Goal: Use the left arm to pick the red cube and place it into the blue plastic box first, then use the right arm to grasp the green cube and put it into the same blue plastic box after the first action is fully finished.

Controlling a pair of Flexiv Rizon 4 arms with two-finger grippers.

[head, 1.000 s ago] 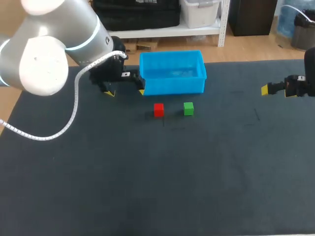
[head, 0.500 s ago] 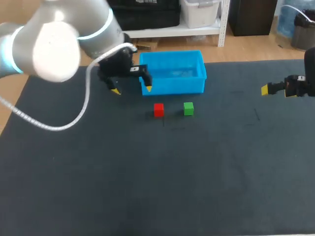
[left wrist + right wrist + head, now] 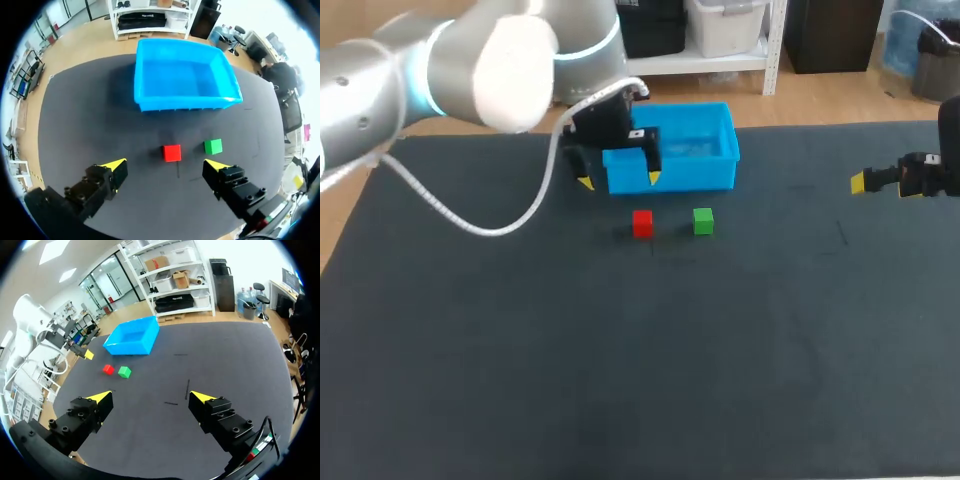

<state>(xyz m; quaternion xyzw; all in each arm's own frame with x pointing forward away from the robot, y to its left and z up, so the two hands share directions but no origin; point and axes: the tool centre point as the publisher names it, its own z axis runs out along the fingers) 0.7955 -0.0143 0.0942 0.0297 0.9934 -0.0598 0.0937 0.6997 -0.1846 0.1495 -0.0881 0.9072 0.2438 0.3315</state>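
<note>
The small red cube point(image 3: 642, 223) and the green cube point(image 3: 703, 221) sit side by side on the dark mat, just in front of the blue plastic box point(image 3: 670, 175). My left gripper point(image 3: 620, 180) hovers open at the box's front wall, slightly behind and left of the red cube. In the left wrist view the red cube point(image 3: 172, 153) lies just ahead of the open left gripper point(image 3: 167, 165), the green cube point(image 3: 213, 146) near one fingertip, and the box point(image 3: 185, 104) beyond, with nothing in it. My right gripper point(image 3: 865, 182) stands open far to the right, holding nothing.
From the right wrist, the open right gripper point(image 3: 151, 397) faces bare mat, with the red cube point(image 3: 108, 369), green cube point(image 3: 124, 372) and box point(image 3: 131, 346) far ahead. The left arm's cable point(image 3: 470, 225) hangs over the mat's left part.
My left arm has swung right, from left of the box to its front wall near the red cube. Both cubes and the right arm have not moved.
</note>
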